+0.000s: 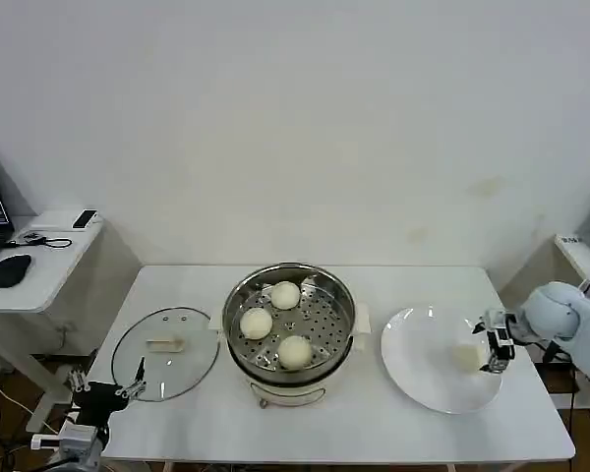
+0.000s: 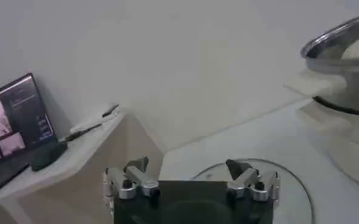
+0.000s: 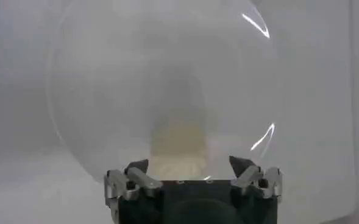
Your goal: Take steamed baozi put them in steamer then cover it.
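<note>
The steamer (image 1: 346, 313) stands mid-table, a shiny steel pot with three cream-white baozi (image 1: 285, 294) (image 1: 256, 323) (image 1: 294, 350) on its perforated tray. One more baozi (image 1: 464, 356) lies on the white plate (image 1: 413, 369) to the right. My right gripper (image 1: 485, 354) is low over the plate, right next to this baozi. In the right wrist view the gripper (image 3: 189, 164) is open and the baozi (image 3: 177, 143) sits just beyond the gap, untouched. The glass cover (image 1: 192, 369) lies flat left of the steamer. My left gripper (image 1: 133, 389) hangs open at the cover's near edge, holding nothing (image 2: 187, 165).
A side table (image 1: 49, 280) at the far left carries a mouse (image 1: 12, 269), a phone (image 1: 84, 218) and a screen (image 2: 14, 122). The steamer's rim (image 2: 344, 42) shows beyond the cover (image 2: 292, 182) in the left wrist view. The table's side edges run near both grippers.
</note>
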Motion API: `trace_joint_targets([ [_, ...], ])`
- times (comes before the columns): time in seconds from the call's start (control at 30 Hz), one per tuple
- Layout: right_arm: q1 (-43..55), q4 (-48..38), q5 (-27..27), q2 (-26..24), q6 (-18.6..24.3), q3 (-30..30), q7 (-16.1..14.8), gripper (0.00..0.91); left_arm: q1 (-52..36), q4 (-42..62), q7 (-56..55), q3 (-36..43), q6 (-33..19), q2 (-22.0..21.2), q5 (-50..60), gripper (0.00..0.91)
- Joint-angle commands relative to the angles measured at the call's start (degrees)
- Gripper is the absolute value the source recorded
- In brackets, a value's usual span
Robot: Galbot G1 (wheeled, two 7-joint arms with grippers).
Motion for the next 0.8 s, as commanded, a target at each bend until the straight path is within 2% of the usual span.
trace_joint_targets([
  [0.03,-2.62,-4.45,-1.64,4.08,-0.14,1.42,-0.24,0.826,0.2,-0.04,-0.03,-0.23,0.0,-0.05,0.01,0.907],
  [0.13,-2.74,-4.71,-1.78,4.56,-0.29,1.63,-0.36,0.816,0.16,0.07,-0.04,-0.28,-0.01,-0.08,0.03,0.907],
  [0.5,-1.86,-3.94,-2.24,3.99,-0.85,1.43,-1.94,0.665,0.03,0.31,-0.08,-0.28,-0.03,-0.12,-0.01,0.907],
  [0.6,-1.06,-2.79,-3.52,2.84,-1.49,1.42,-3.75,0.655,0.02,0.26,-0.09,-0.25,-0.03,-0.15,0.0,0.907],
  [0.8,5.16,-0.34,-1.28,0.54,-1.82,-2.75,-4.24,0.655,-0.19,0.34,-0.12,0.11,-0.08,-0.22,0.05,0.907],
])
